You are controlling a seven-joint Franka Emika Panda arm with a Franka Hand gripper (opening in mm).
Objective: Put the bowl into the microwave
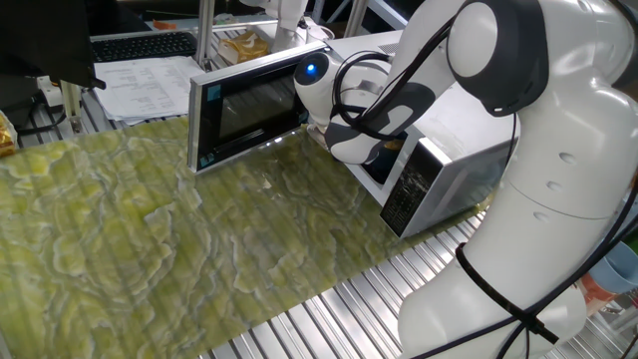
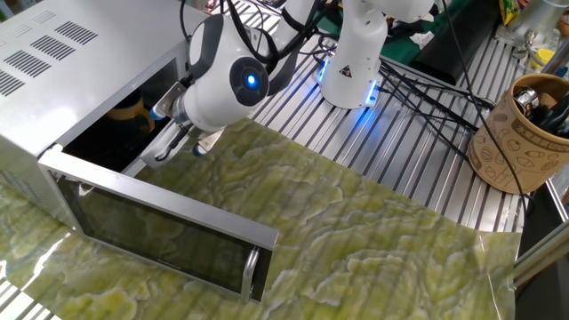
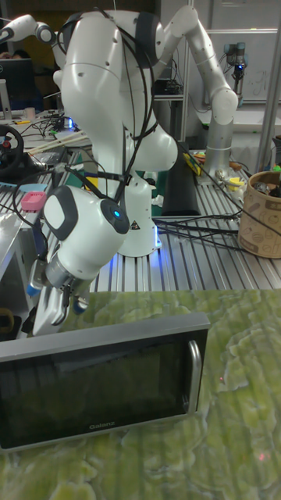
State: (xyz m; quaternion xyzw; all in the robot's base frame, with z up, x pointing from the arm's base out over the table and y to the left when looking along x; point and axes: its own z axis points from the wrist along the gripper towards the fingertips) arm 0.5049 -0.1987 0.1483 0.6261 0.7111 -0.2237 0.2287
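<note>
The white microwave (image 2: 53,53) stands at the left with its dark glass door (image 2: 160,236) swung out and open; the door also shows in the tall fixed view (image 3: 101,391) and in the one fixed view (image 1: 249,105). The bowl (image 2: 132,114), dark with a yellow-tan handle, sits inside the cavity, mostly in shadow. My gripper (image 2: 182,145) hangs just outside the cavity opening, to the right of the bowl and not touching it. It is open, with nothing between the fingers (image 3: 44,312). In the one fixed view the wrist hides the gripper.
A green patterned mat (image 2: 373,240) covers the table in front of the microwave. A tan cup of tools (image 2: 520,133) stands at the far right. My own arm's base (image 2: 351,62) with a blue light and cables sits behind. Keyboard and papers (image 1: 150,60) lie beyond the door.
</note>
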